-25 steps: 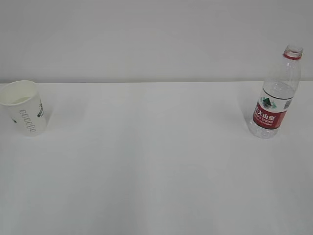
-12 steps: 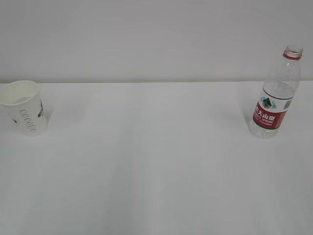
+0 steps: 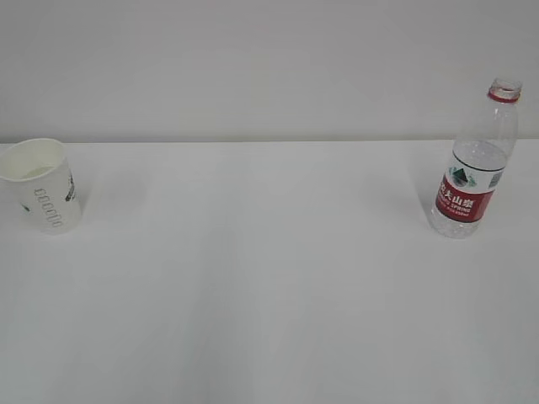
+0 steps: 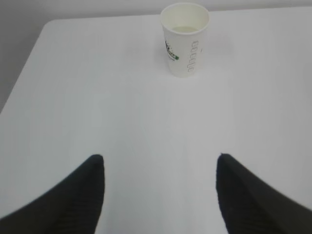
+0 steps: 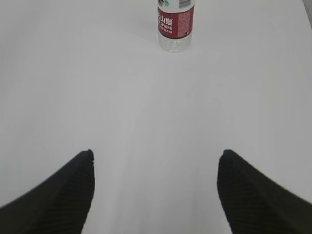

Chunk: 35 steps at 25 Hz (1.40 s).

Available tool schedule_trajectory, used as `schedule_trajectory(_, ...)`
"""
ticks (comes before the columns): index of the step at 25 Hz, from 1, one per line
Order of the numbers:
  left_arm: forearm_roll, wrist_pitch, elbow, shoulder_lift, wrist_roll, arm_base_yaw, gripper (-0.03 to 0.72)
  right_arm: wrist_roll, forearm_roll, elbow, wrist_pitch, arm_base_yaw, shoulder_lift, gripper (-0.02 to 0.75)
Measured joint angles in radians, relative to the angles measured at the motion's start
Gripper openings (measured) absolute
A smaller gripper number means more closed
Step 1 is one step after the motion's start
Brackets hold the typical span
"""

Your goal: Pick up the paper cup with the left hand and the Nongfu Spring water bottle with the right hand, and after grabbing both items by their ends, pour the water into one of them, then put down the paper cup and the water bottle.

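The white paper cup [image 3: 44,186] stands upright at the table's far left, with a little water inside; the left wrist view shows the paper cup [image 4: 185,40] far ahead. My left gripper [image 4: 160,157] is open and empty, well back from it. The uncapped Nongfu Spring water bottle [image 3: 475,164], clear with a red label, stands upright at the right. In the right wrist view only the bottle's lower part [image 5: 175,25] shows at the top edge. My right gripper [image 5: 156,152] is open and empty, far short of it. Neither gripper appears in the exterior view.
The white table [image 3: 269,278] runs back to a pale wall. Its left edge and far corner [image 4: 44,29] show in the left wrist view, well to the left of the cup.
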Motion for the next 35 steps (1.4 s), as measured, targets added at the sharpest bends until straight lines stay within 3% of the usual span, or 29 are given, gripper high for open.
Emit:
schedule_trajectory(18, -0.002, -0.024, 0.0, -0.094, 0.0, -0.002, 0.515, 0.015, 0.005, 0.006, -0.004, 0.0, -0.096, 0.589)
schedule_trajectory(25, -0.086, -0.037, 0.0, -0.094, 0.0, -0.002, 0.515, 0.017, 0.005, 0.006, -0.004, 0.0, -0.096, 0.589)
schedule_trajectory(35, -0.092, -0.04, 0.0, -0.094, 0.0, -0.002, 0.508, 0.017, 0.005, 0.007, -0.004, 0.0, -0.096, 0.589)
